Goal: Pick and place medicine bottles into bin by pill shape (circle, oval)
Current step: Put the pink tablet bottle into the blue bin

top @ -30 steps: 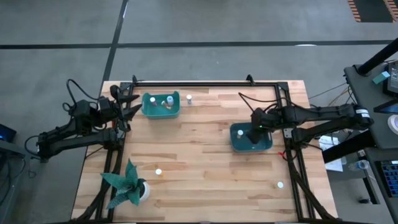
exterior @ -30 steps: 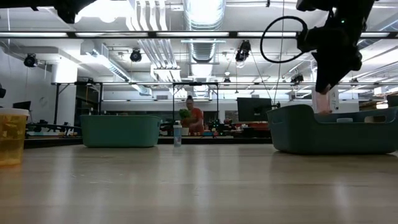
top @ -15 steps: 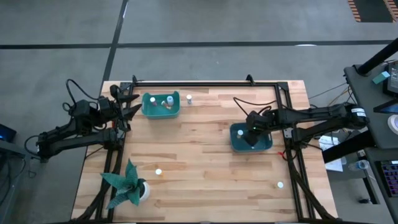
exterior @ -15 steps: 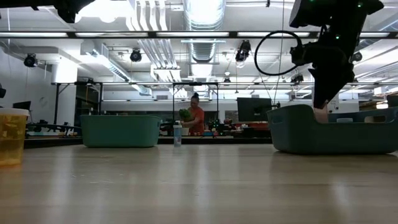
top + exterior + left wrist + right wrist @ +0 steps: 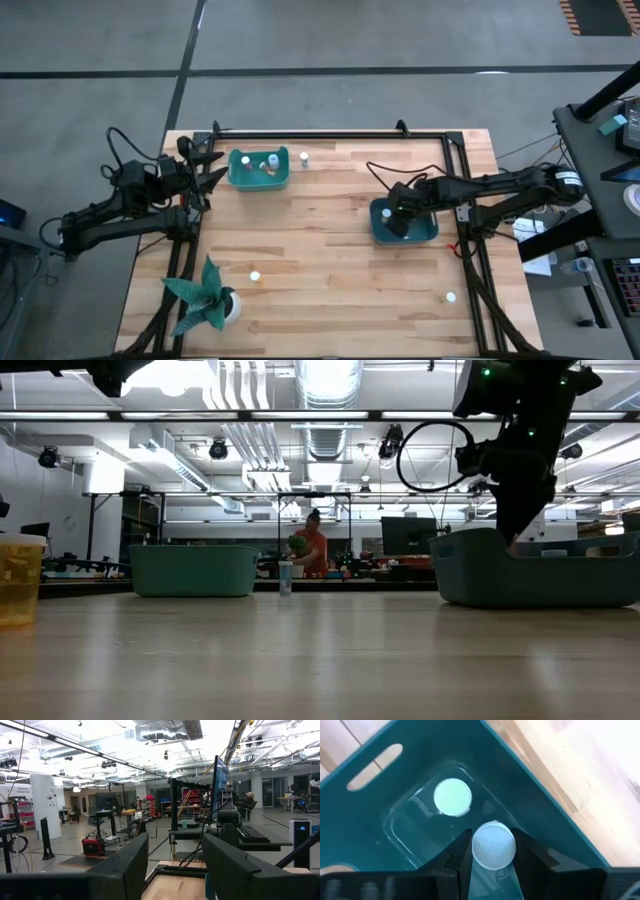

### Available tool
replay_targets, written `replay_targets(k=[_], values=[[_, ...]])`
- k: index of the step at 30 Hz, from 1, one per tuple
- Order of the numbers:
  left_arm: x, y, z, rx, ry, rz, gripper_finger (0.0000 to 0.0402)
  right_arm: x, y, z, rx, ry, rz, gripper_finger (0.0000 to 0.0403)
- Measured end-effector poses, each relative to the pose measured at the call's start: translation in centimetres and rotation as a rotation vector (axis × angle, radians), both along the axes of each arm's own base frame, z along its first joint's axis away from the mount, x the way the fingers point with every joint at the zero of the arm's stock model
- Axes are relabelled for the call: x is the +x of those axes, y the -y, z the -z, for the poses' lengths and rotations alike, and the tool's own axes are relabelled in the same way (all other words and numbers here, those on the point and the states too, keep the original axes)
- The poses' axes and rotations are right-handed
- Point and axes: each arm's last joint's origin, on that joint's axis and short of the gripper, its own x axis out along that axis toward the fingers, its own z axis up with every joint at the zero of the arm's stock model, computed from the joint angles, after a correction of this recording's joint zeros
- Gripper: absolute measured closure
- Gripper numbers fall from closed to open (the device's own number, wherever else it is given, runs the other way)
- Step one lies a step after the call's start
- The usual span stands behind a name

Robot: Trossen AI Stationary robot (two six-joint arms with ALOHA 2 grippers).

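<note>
Teal bin [image 5: 560, 815]: my right fingers [image 5: 492, 851] grip a white bottle [image 5: 493, 846] inside it.
Left fingers [image 5: 172, 865]: parted, empty, far-left surface edge.

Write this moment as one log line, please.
right hand: shut on small white-capped medicine bottle | position: inside right teal plastic bin | left hand: waiting at table edge

Two dark jointed arms, looping black cables, green indicator lights.
</note>
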Motion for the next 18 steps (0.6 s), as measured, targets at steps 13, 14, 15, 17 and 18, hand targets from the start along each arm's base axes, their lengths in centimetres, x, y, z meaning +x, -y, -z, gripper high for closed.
replay_targets(k=[13,14,15,17,18], values=[[0.0,0.0,0.0,0.0,0.0,0.0,0.0232,-0.5,-0.1,1.2,0.019,-0.008,-0.027,0.0291],[0.0,0.0,0.0,0.0,-0.001,0.0,0.0232,-0.7,-0.1,1.5,0.019,-0.015,-0.026,0.0291],[0.0,0.0,0.0,0.0,0.0,0.0,0.0232,-0.8,-0.1,1.7,0.021,-0.021,-0.026,0.0291],[0.0,0.0,0.0,0.0,0.0,0.0,0.0232,-0.9,0.0,2.0,0.031,-0.019,-0.021,0.0291],[0.0,0.0,0.0,0.0,0.0,0.0,0.0232,-0.9,0.1,2.1,0.036,-0.013,-0.02,0.0291]])
